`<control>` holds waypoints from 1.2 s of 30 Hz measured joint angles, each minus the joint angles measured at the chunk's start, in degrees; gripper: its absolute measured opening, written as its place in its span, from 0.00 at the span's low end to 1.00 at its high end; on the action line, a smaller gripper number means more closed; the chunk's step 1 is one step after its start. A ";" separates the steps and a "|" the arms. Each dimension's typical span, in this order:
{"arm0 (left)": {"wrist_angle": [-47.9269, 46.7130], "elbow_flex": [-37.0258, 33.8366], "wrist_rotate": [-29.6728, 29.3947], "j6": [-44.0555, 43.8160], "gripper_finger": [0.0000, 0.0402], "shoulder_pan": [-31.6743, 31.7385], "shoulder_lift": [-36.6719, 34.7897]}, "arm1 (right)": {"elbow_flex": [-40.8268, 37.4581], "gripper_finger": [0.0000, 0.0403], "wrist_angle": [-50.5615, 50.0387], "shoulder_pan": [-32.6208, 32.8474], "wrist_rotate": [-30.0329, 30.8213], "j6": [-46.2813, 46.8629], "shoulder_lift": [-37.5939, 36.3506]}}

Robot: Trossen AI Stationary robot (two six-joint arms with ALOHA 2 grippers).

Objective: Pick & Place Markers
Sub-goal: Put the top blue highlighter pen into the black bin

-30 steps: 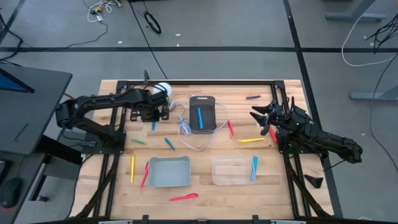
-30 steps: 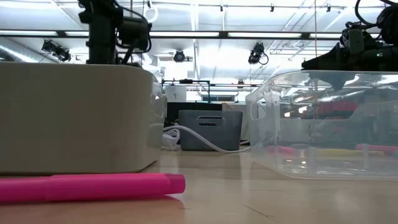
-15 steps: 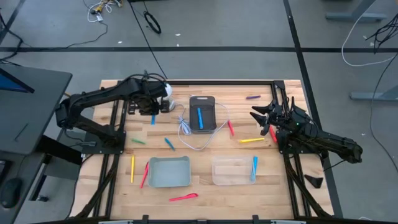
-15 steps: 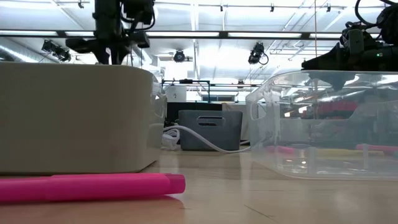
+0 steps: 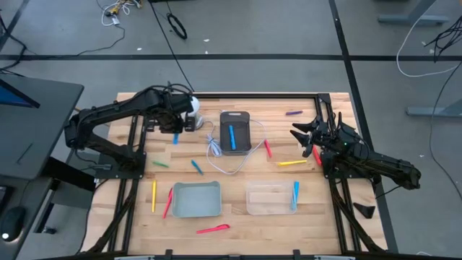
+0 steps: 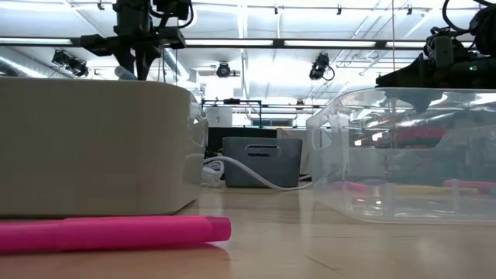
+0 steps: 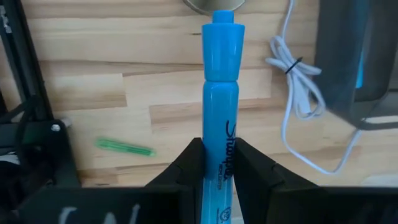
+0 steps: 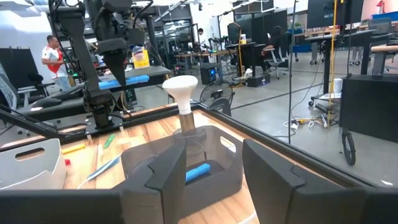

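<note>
Counting from high view: blue markers (image 5: 231,135) four; red (image 5: 267,148) three; yellow (image 5: 291,163) two; pink (image 5: 212,230) one; green (image 5: 160,165) one; purple (image 5: 293,113) one. Bins three: dark (image 5: 234,116), grey (image 5: 195,200), clear (image 5: 271,198). White coiled cable (image 5: 214,150) one. Arms two.

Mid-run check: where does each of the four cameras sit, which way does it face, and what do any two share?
High: overhead, straight down; both arms, left gripper, right gripper.
Low: table height, level across; pink marker, both arms above.
Left wrist: down past its fingers, shut on blue marker.
Right wrist: level over the table; open fingers, dark bin.
Shared: left wrist and high both show the white cable.
</note>
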 joint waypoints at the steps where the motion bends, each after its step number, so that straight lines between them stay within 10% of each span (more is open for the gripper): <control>1: 0.29 0.10 0.02 -0.41 0.17 0.04 0.19 | 0.02 0.40 0.00 0.00 0.02 0.00 0.00; 36: -1.08 44.48 -0.70 -1.92 0.16 1.01 38.32 | 0.01 0.40 0.00 0.00 0.01 0.00 -0.01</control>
